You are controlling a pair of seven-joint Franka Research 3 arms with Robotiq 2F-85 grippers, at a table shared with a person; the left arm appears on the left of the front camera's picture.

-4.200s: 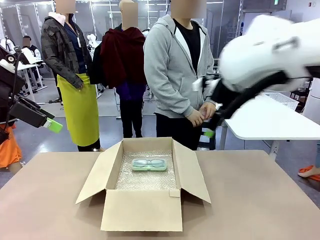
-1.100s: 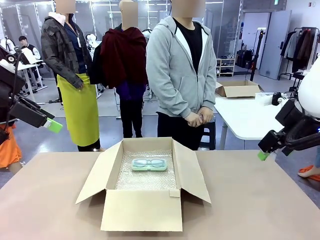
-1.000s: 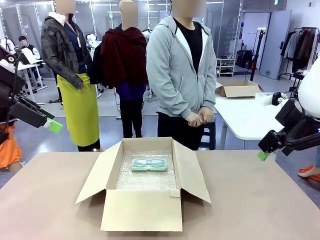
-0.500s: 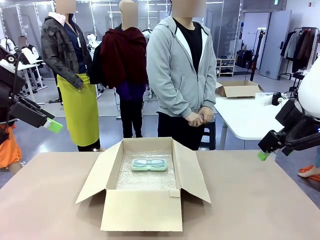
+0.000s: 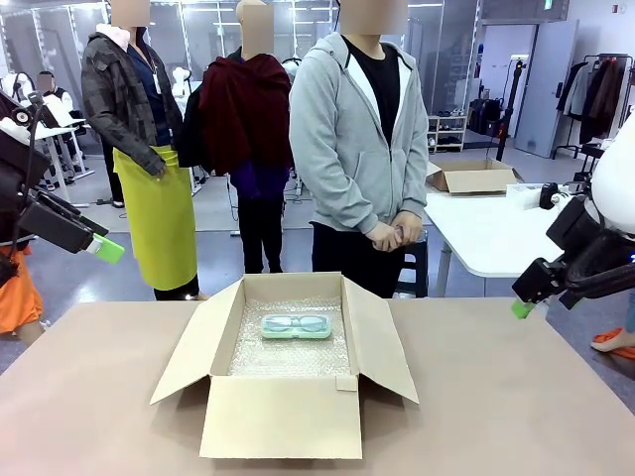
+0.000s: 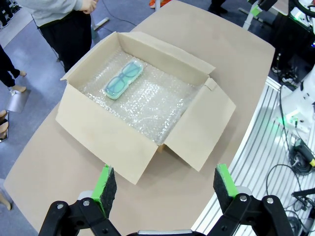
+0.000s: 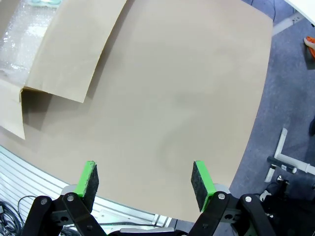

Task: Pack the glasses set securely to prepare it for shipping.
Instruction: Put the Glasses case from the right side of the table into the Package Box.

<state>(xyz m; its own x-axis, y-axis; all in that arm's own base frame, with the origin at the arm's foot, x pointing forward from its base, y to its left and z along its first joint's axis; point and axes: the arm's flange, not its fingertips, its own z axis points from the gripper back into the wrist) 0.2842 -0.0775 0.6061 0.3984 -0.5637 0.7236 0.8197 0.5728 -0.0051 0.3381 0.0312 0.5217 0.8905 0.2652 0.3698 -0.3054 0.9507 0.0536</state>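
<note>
A mint green glasses case (image 5: 296, 326) lies flat on the bubble wrap inside the open cardboard box (image 5: 281, 416) at the table's middle; glasses show through its lid. From the left wrist view the case (image 6: 124, 79) rests near the box's far wall, well ahead of my left gripper (image 6: 164, 183), which is open and empty high above the table's left side. In the front view the left gripper (image 5: 104, 248) hangs off the left edge. My right gripper (image 5: 523, 308) hovers at the right edge. The right gripper (image 7: 145, 179) is open and empty over bare tabletop.
All the box's flaps (image 5: 382, 342) stand open; one flap (image 7: 74, 44) lies left of the right gripper. A person in a grey hoodie stands at the far side with hands (image 5: 397, 234) clasped. A white table (image 5: 496, 233) with another box stands behind on the right.
The right arm has swung away from in front of the person to the table's right edge. Over the last second nothing has moved.
</note>
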